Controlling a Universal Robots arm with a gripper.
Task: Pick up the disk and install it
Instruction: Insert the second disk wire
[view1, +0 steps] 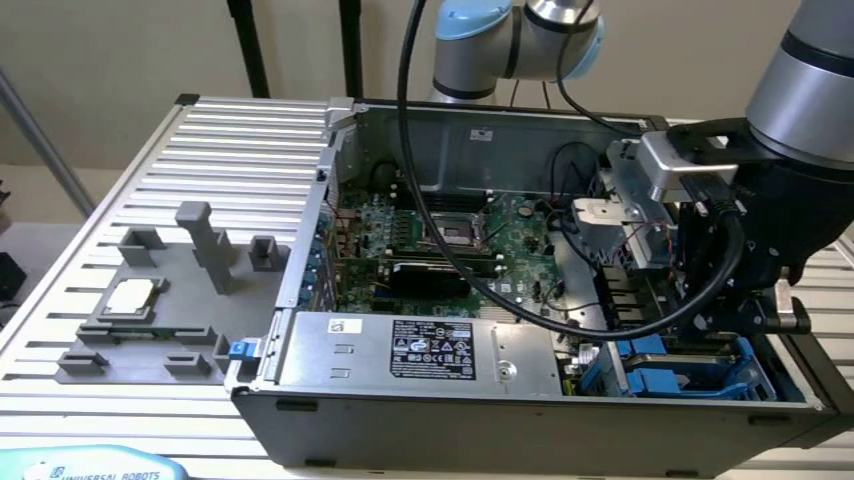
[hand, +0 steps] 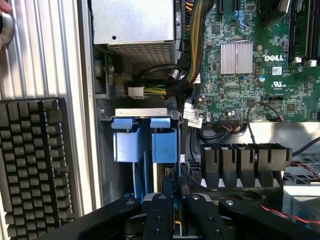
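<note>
The disk (hand: 165, 147) stands on edge in the wrist view. Its bright blue frame runs from my fingers into the blue drive cage (hand: 131, 142). My gripper (hand: 175, 215) has its black fingers (hand: 159, 217) close on either side of the disk's narrow edge, shut on it. In the exterior view my wrist (view1: 747, 250) reaches down into the open computer case, over the drive cage (view1: 681, 380) at the near corner on that view's right. The wrist body hides the fingers and the disk there.
The case holds a green motherboard (view1: 441, 240), a silver power supply (view1: 427, 350) and loose cables beside the cage. A grey fixture (view1: 147, 310) with a square processor chip (view1: 130, 295) lies on the slatted table. A black keyboard (hand: 30, 160) lies outside the case wall.
</note>
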